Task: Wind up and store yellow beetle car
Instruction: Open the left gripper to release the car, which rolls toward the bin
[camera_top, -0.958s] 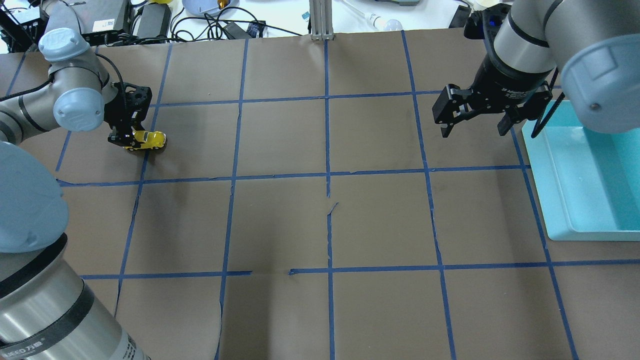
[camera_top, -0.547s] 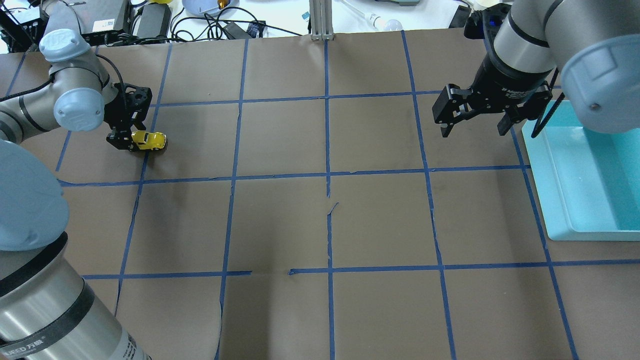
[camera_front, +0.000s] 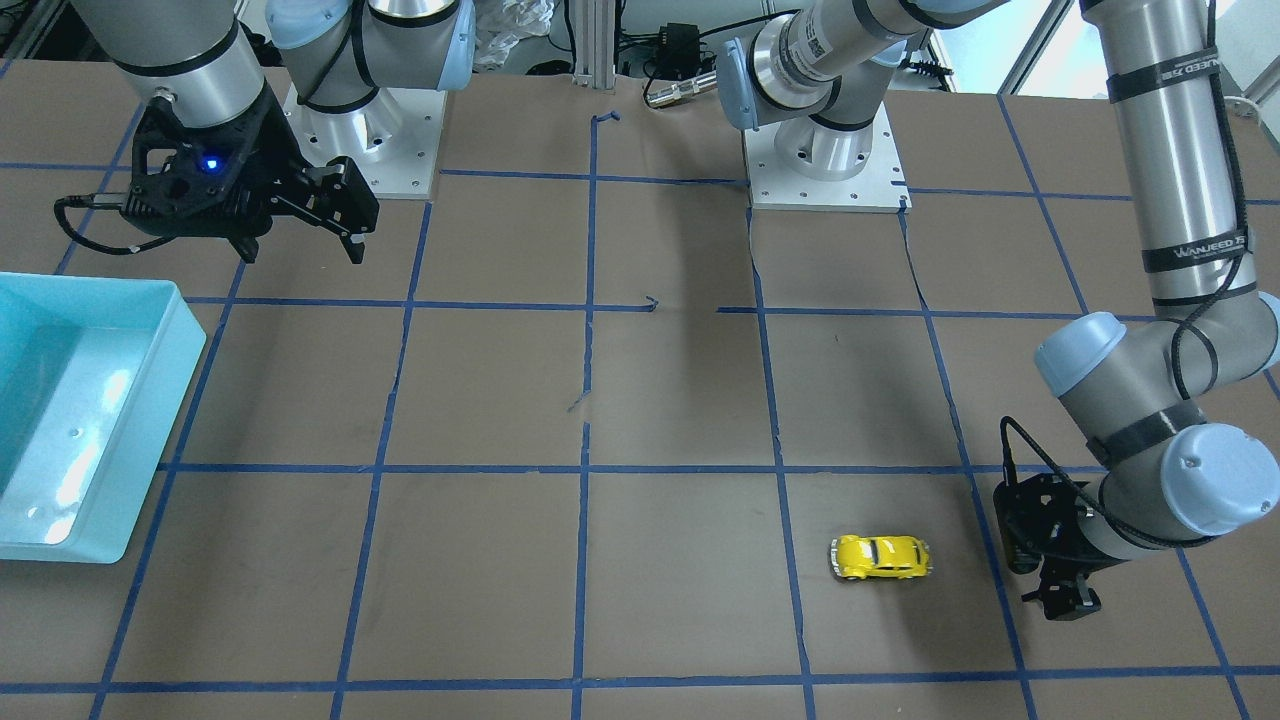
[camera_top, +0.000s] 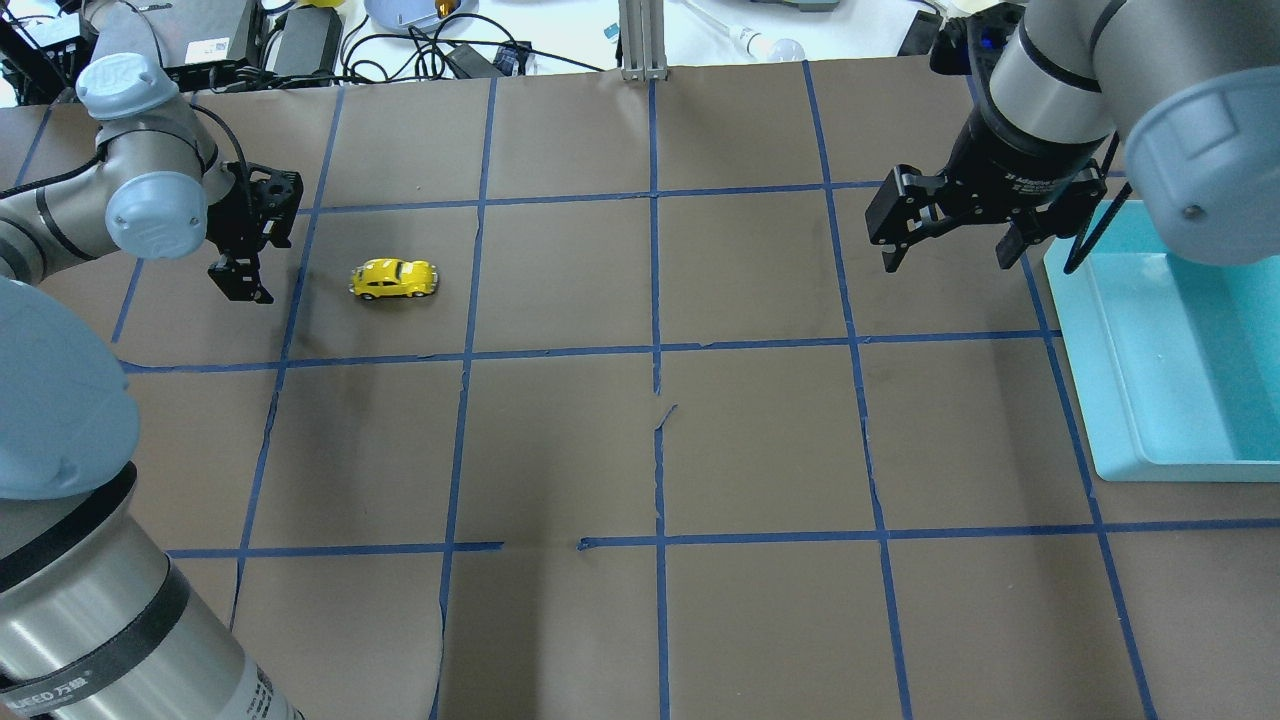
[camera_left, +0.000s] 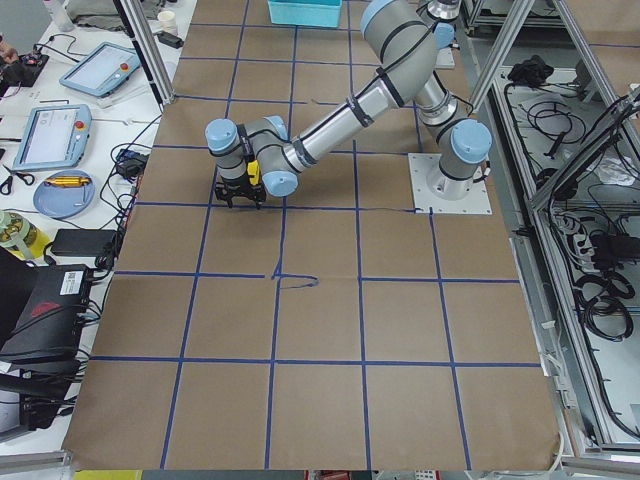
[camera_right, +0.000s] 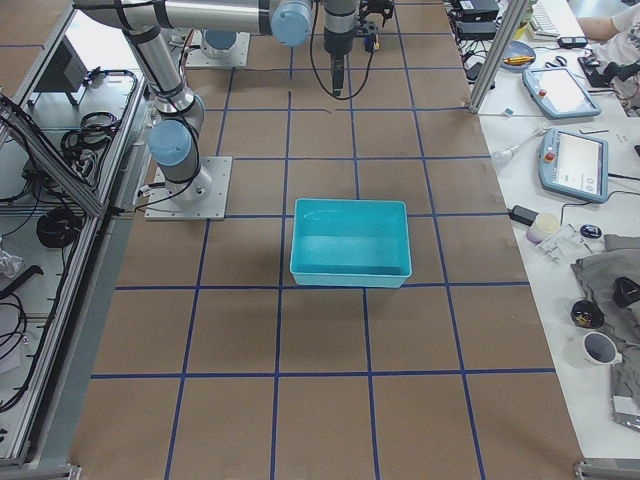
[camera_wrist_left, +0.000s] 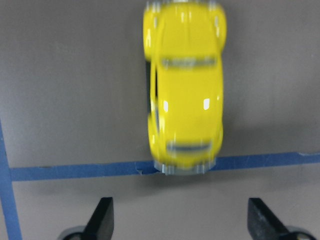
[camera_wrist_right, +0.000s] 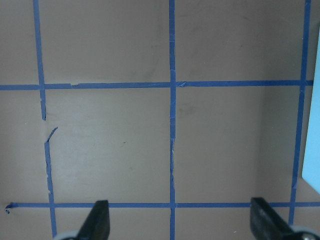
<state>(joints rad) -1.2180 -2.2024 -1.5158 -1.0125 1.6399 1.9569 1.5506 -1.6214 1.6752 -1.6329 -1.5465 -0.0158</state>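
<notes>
The car (camera_top: 394, 279) stands on its wheels on the left side of the table (camera_top: 760, 440), toward the far edge. It sits inside one taped square, just right of the left gripper (camera_top: 238, 282) and not touching it. The overhead and front views place the car (camera_front: 880, 557) clear of the blue lines. The left wrist view, blurred, instead shows one end of the car (camera_wrist_left: 184, 85) lying over a tape line, straight ahead of the fingertips. Only that wrist view settles the left gripper (camera_wrist_left: 181, 222): its jaws are spread wide with bare paper between them. In the front view the left gripper (camera_front: 1065, 595) hangs low near the paper. The right gripper (camera_top: 945, 262) hovers above the table on the far right, with its jaws wide apart and nothing in them. Its own camera shows the right gripper (camera_wrist_right: 180, 220) over bare taped squares, with a sliver of the bin at the right edge. The bin (camera_top: 1100, 400) lies on the table's right side, just right of that gripper. The right side view alone shows the bin (camera_right: 350, 270) whole, with open squares on every side of it. Between car and bin lies a broad stretch of open table.
</notes>
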